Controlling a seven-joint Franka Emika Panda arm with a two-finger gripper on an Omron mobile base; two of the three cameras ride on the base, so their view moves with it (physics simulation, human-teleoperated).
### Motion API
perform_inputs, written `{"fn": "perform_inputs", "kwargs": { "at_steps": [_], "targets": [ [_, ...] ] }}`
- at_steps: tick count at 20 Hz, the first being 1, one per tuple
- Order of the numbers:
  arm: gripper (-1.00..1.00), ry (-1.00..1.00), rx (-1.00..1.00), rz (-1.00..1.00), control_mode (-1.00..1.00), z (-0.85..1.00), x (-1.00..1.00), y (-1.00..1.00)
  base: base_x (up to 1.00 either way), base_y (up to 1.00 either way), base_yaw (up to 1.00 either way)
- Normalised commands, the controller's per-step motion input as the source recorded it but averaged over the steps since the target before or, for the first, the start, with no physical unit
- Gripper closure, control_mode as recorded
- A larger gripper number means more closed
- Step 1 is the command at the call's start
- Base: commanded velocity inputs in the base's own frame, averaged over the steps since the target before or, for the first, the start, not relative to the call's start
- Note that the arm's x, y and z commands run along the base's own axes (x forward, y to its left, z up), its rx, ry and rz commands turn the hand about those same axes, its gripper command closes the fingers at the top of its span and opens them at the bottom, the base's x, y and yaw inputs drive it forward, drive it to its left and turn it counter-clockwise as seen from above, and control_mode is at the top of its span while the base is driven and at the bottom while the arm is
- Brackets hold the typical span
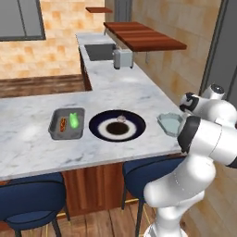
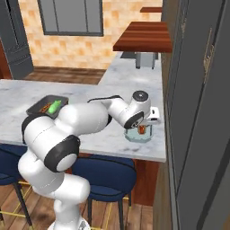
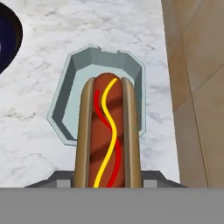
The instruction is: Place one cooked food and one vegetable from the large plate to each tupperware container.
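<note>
Marble counter, centre frame: my gripper is clamped on a hot dog, hanging over the pale teal tub. Large plate sits at its left. Next I lower, then release inside.

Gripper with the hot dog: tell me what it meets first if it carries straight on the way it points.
Likely the pale teal-grey tub, directly beyond the held hot dog; the gap between them is unclear.
</note>
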Motion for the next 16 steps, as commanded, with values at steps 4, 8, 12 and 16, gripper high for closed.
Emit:
{"fn": "perform_inputs", "kwargs": {
  "at_steps": [4,8,12,16],
  "targets": [
    [1.00,0.00,0.00,0.00,1.00,0.00,0.00,0.00,0.91,0.48,0.00],
    [1.00,0.00,0.00,0.00,1.00,0.00,0.00,0.00,1.00,-0.59,0.00],
    [1.00,0.00,0.00,0.00,1.00,0.00,0.00,0.00,1.00,-0.04,0.00],
    [1.00,0.00,0.00,0.00,1.00,0.00,0.00,0.00,1.00,-0.01,0.00]
  ]
}}
